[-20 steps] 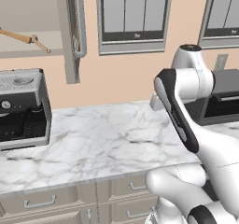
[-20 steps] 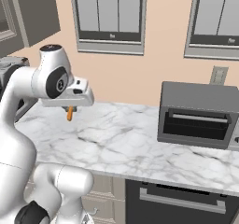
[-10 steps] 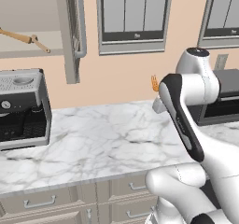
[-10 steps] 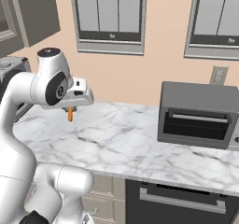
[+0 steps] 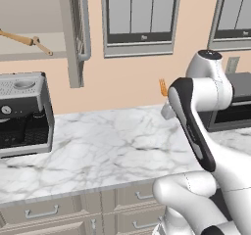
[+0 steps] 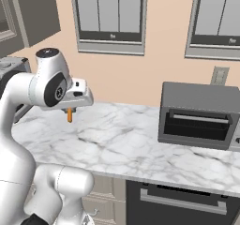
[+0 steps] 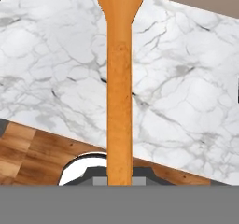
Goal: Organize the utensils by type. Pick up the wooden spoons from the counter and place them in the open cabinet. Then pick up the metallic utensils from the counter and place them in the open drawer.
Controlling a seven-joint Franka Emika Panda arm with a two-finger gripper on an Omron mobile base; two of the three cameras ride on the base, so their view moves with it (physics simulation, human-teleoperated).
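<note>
Currently the orange fork (image 7: 119,78) is clamped in the gripper (image 6: 70,108), jaws narrow on its handle; the fork is off the counter (image 5: 112,146), held in the air above the marble. In the hand view the handle runs straight up the middle with the neck widening at the top edge, tines cut off. In the right base view a short orange length hangs below the gripper; in the left base view the tines poke up just beside the arm's elbow. One wooden spoon lies on the pale shelf of the open cabinet (image 5: 73,33) at upper left, so that half of the job looks partly done. Judgement: step in hand is the wooden-utensil half, carrying the fork to the cabinet. The drawer fronts (image 5: 41,212) under the counter that I can see look shut; which one is open I cannot tell. Coffee machine (image 5: 22,114) stands at the left end of the counter, toaster oven (image 6: 199,116) at the right. Next move calls for bringing the fork up to the open cabinet, lowering over the shelf, releasing only once inside.
</note>
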